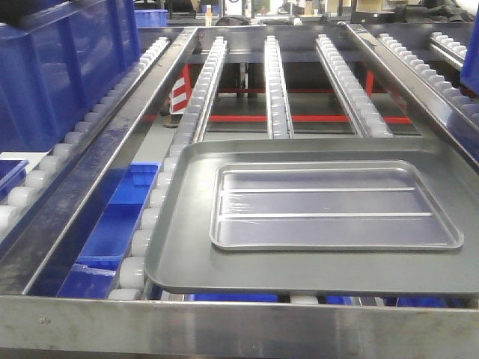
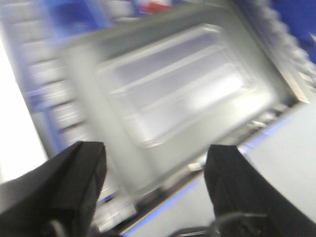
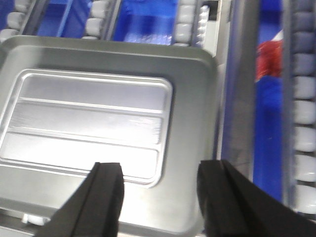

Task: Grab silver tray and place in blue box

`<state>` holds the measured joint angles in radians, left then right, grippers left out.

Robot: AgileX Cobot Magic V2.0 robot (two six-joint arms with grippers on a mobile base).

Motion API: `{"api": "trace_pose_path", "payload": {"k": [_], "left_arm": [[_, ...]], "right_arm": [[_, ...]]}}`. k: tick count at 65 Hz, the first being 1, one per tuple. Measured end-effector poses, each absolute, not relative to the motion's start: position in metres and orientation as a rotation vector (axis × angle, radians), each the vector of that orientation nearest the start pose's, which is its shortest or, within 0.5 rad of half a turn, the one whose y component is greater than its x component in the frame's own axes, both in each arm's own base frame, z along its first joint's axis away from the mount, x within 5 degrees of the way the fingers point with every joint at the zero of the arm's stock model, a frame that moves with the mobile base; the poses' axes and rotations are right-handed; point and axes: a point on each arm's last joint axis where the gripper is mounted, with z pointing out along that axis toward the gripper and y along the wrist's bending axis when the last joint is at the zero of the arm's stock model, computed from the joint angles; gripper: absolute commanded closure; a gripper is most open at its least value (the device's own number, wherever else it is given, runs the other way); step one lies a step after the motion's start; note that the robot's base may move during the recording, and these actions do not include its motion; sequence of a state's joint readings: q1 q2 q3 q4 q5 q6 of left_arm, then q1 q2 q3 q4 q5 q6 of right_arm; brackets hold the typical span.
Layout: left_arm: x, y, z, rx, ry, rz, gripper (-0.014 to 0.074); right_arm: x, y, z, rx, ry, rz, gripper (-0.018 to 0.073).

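The shiny silver tray [image 1: 333,206] with two long ridges lies inside a larger dull grey tray [image 1: 187,247] on the roller conveyor. It also shows in the right wrist view [image 3: 89,123] and, blurred, in the left wrist view [image 2: 173,84]. The large blue box [image 1: 63,63] stands at the far left on the rollers. My left gripper [image 2: 154,170] is open and empty, above the grey tray's near corner. My right gripper [image 3: 159,180] is open and empty, above the silver tray's corner. Neither gripper shows in the front view.
Roller lanes [image 1: 273,82] run away behind the trays. Small shallow blue bins [image 1: 112,224] sit below the rollers at left. A steel rail [image 1: 224,325] crosses the front edge. Red frame bars [image 1: 299,118] show beneath the lanes.
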<state>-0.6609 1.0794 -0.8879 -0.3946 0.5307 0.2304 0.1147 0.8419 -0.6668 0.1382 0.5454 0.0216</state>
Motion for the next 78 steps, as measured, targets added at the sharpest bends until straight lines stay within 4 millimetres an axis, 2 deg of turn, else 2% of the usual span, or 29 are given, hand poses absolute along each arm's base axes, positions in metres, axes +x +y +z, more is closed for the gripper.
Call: {"api": "trace_pose_path", "payload": {"k": [8, 18, 24, 34, 44, 52, 66, 78], "left_arm": [[0.18, -0.189, 0.317, 0.772, 2.173, -0.698, 0.0278], [0.204, -0.214, 0.307, 0.793, 2.245, -0.686, 0.0278], [0.219, -0.226, 0.3, 0.762, 2.308, -0.657, 0.0278], [0.241, -0.237, 0.292, 0.7, 2.43, -0.533, 0.0281], [0.265, -0.244, 0.28, 0.51, 2.617, -0.345, 0.0281], [0.282, -0.256, 0.276, 0.385, 2.659, -0.321, 0.0281], [0.301, -0.277, 0.255, 0.299, 2.721, -0.335, 0.0281], [0.308, -0.283, 0.232, 0.252, 2.778, -0.306, 0.0281]], "right_arm": [[0.179, 0.028, 0.3, -0.01, 2.278, 0.224, 0.0111], [0.2, 0.033, 0.298, -0.041, 2.383, 0.22, 0.0111], [0.216, 0.045, 0.295, -0.114, 2.446, 0.23, 0.0111], [0.243, 0.06, 0.282, -0.202, 2.547, 0.199, 0.0111], [0.27, 0.062, 0.269, -0.144, 2.614, 0.138, 0.0111], [0.286, 0.064, 0.262, -0.088, 2.645, 0.122, 0.0111], [0.303, 0.068, 0.235, -0.044, 2.742, 0.104, 0.0111], [0.308, 0.067, 0.218, -0.024, 2.794, 0.092, 0.0111]]}}
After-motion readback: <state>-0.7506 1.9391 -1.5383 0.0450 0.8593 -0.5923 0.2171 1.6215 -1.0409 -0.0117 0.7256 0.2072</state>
